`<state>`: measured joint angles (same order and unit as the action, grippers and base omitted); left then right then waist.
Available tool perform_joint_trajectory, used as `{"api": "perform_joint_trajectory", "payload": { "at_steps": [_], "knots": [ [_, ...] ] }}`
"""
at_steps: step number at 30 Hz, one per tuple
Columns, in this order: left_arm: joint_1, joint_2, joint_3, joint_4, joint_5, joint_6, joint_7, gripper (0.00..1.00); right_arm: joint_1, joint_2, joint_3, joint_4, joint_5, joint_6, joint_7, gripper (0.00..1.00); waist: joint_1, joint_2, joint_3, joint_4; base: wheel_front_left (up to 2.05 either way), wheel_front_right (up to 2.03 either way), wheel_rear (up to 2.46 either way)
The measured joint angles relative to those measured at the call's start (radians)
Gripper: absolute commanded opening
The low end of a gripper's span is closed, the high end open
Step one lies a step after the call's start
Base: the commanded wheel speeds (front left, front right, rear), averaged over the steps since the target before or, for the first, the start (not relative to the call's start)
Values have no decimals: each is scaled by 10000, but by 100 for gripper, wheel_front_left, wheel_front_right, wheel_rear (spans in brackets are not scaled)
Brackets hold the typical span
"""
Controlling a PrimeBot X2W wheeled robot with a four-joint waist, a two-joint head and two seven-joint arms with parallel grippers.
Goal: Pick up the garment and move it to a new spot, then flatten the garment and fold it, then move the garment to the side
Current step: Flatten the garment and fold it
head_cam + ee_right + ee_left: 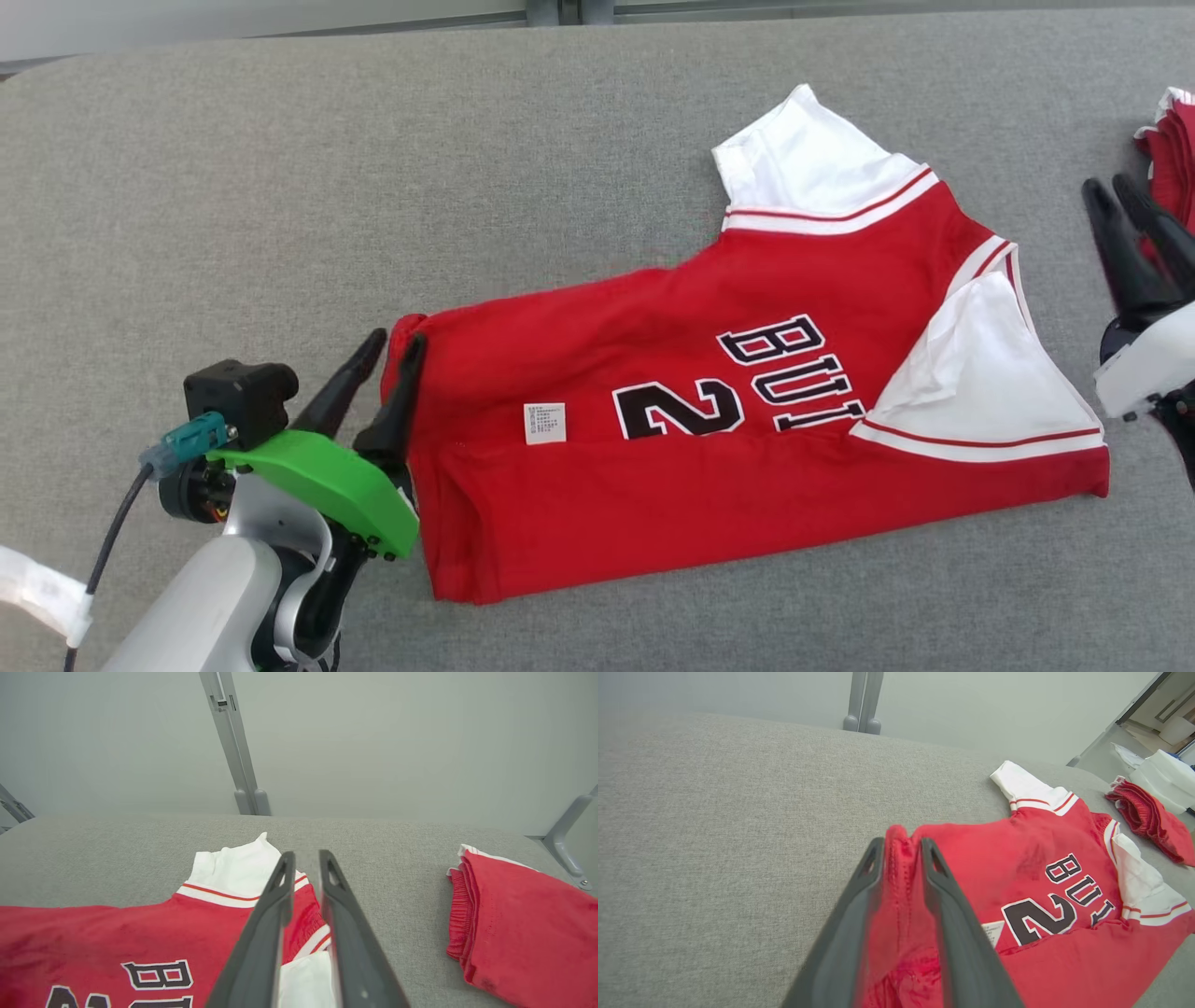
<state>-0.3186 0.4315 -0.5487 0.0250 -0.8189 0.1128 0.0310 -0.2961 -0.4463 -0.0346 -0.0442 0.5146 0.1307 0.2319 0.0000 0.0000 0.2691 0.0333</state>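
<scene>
Left tool (pixel 398 338), lower left: fingers parted astride the shirt (pixel 653 355) hem. Right tool (pixel 1106 184), right edge: fingers slightly parted, empty.

Red jersey (pixel 1176 140) on grey tabletop (pixel 280 187)

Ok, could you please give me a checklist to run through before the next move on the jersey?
1. Jersey lying on the grey surface, near long edge folded over: ok.
2. Far white sleeve folded in: not ok, it sticks out.
3. Near white sleeve folded over the front: ok.
4. Left gripper free of the hem: cannot tell; red fabric shows between its fingers.
5. Right gripper off the jersey, holding nothing: ok.
6. Second red garment apart from the jersey: ok.
</scene>
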Motion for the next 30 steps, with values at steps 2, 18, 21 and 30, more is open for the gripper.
{"api": "perform_joint_trajectory", "payload": {
  "at_steps": [2,18,21,30],
  "knots": [
    [33,-90,2,224,136,-25,-447,100,168,117,69,138,-336,0,-349,100,0,0,-143,29,0,0,0],
    [2367,-1346,1371,999,1958,203,-2924,100,2108,1032,836,1561,-2679,4,-4366,100,-1,0,-1968,190,0,0,0],
    [3086,-1814,1910,840,2798,-88,-2932,100,2544,1457,777,1910,-2894,4,-4738,100,-1,0,-2283,227,0,0,0],
    [3988,-3099,3507,1060,4130,-1198,-2934,100,3150,2192,627,2313,-3141,4,-4936,100,-1,0,-2584,265,0,0,0]
  ]
}}
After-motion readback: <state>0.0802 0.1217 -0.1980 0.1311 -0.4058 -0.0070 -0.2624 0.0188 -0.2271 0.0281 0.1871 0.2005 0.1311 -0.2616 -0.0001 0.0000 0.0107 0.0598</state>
